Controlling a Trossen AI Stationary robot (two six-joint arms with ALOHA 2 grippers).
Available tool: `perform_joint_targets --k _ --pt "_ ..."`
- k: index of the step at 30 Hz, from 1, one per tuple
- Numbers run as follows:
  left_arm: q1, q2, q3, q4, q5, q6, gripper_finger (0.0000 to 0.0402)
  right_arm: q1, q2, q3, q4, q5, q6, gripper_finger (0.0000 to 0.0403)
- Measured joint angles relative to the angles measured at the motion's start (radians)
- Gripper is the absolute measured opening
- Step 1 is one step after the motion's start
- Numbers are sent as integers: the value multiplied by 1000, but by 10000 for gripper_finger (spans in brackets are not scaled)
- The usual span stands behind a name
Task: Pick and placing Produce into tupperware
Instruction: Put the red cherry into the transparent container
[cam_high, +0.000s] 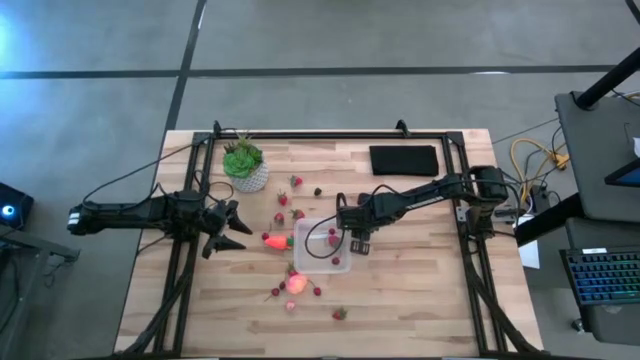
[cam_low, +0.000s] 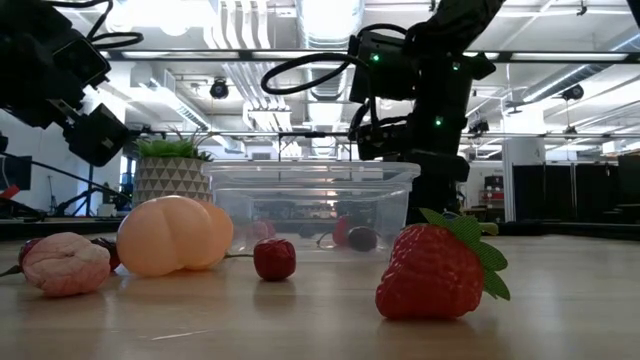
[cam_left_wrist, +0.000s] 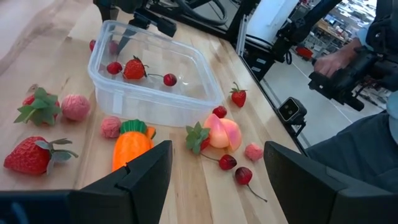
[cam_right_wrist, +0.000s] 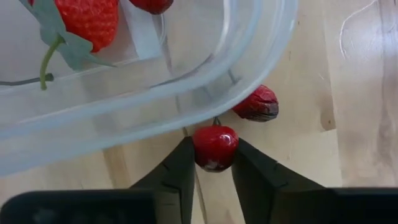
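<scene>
Right claw pinches a red cherry just outside the clear container mid-table. Left claw hangs open near the carrot; berries scattered around.

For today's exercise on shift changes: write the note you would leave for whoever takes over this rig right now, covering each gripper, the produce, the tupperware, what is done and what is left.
Right gripper: shut on a cherry, low beside the tupperware, outside its wall.
Left gripper: open, empty, waiting left of the tupperware.
Done: one strawberry and two cherries already lie inside the tupperware.
Left: drop the held cherry in, then collect what lies on the table: the carrot, the peach, and the loose strawberries and cherries scattered around the tupperware.
</scene>
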Motion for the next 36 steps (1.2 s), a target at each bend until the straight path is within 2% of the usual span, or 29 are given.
perform_joint_targets --k 7,14,16,20,27,33,36 --pt "0 1 0 0 0 0 240 -7 -64 -3 -67 144 91 81" --pt "0 1 0 0 0 0 240 -24 -205 -14 -148 201 170 84" --pt "0 1 0 0 0 0 240 -22 -239 -6 -121 141 131 85" --pt "0 3 0 0 0 0 240 -12 -264 24 -57 -44 73 86" --pt "0 0 0 0 0 0 240 -5 -144 115 -54 -199 9 101" --pt "0 2 0 1 0 0 240 32 -28 246 -61 -205 -130 138" --pt "0 1 0 1 0 0 240 35 10 286 -91 -129 -161 163"
